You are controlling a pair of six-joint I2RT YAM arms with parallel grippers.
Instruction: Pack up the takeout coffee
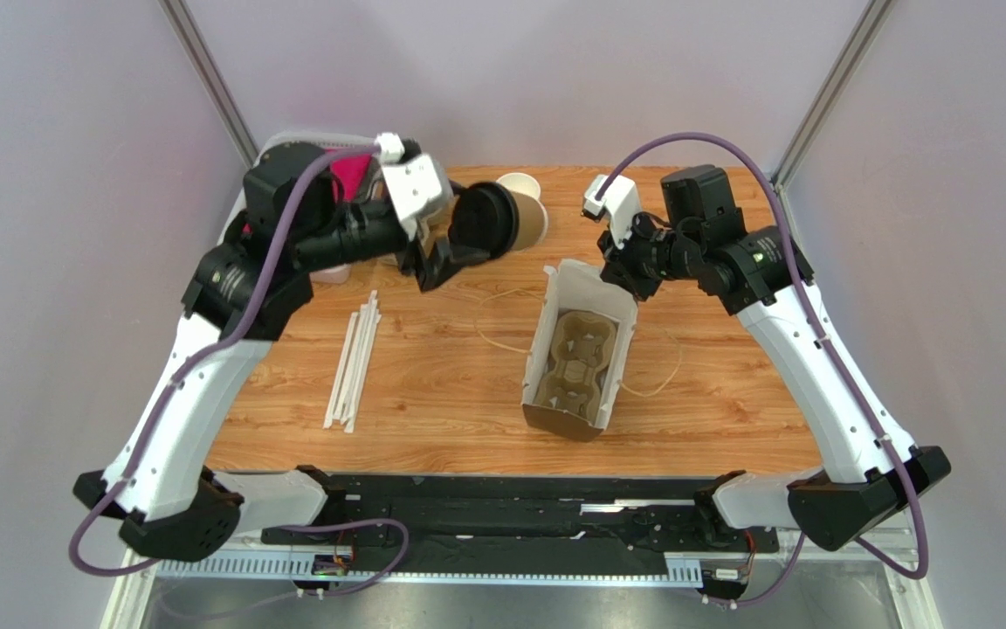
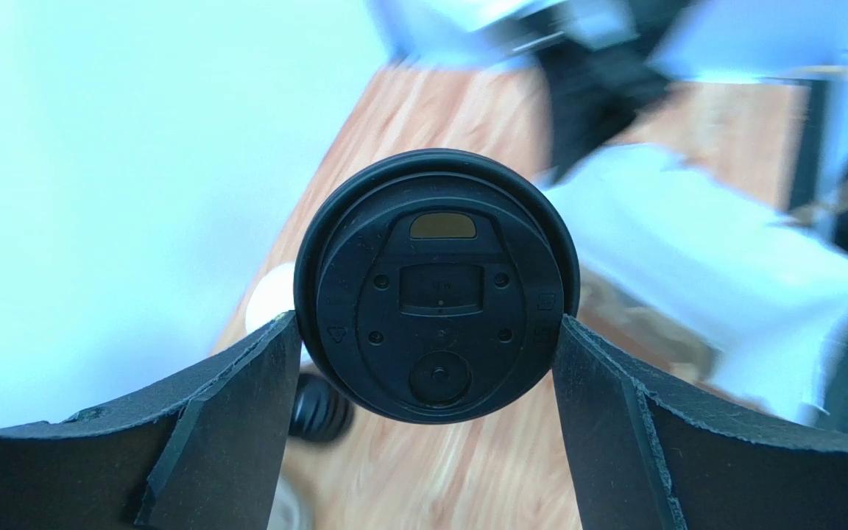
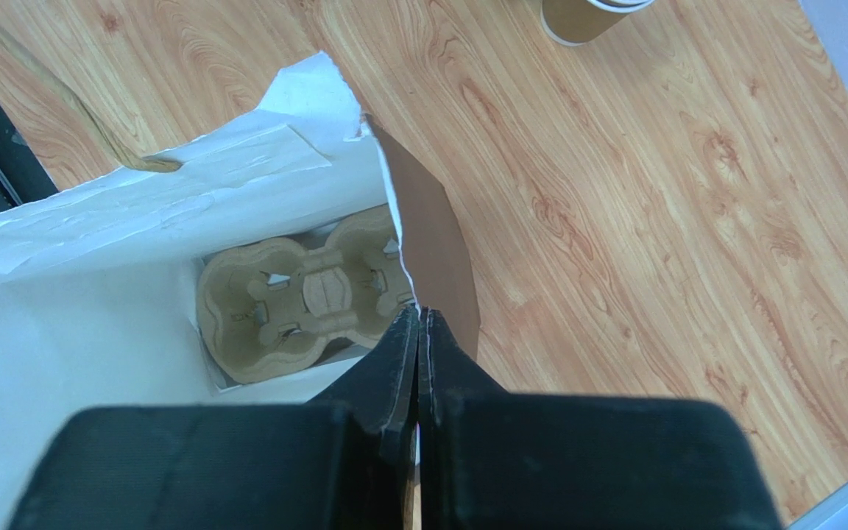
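Left gripper (image 2: 423, 328) clasps the takeout coffee (image 1: 485, 219) between wide-set fingers, the cup tipped on its side, upper middle of the overhead view. Right gripper (image 3: 419, 320), fingers pressed together, pinches the rim of the open paper bag (image 3: 119, 210) at frame centre, with a cup carrier (image 3: 307, 293) inside.

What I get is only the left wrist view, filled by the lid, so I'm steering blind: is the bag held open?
Observer: Yes. The right gripper is shut on the rim of the bag, and the bag's mouth faces up.
Operator: Anything inside it?
Observer: A moulded cup carrier lies at the bottom, its wells empty.
Operator: Is my cup over the mouth?
Observer: No. The takeout coffee, gripped by the left gripper, is off to the left of the bag in the top view, tipped sideways.
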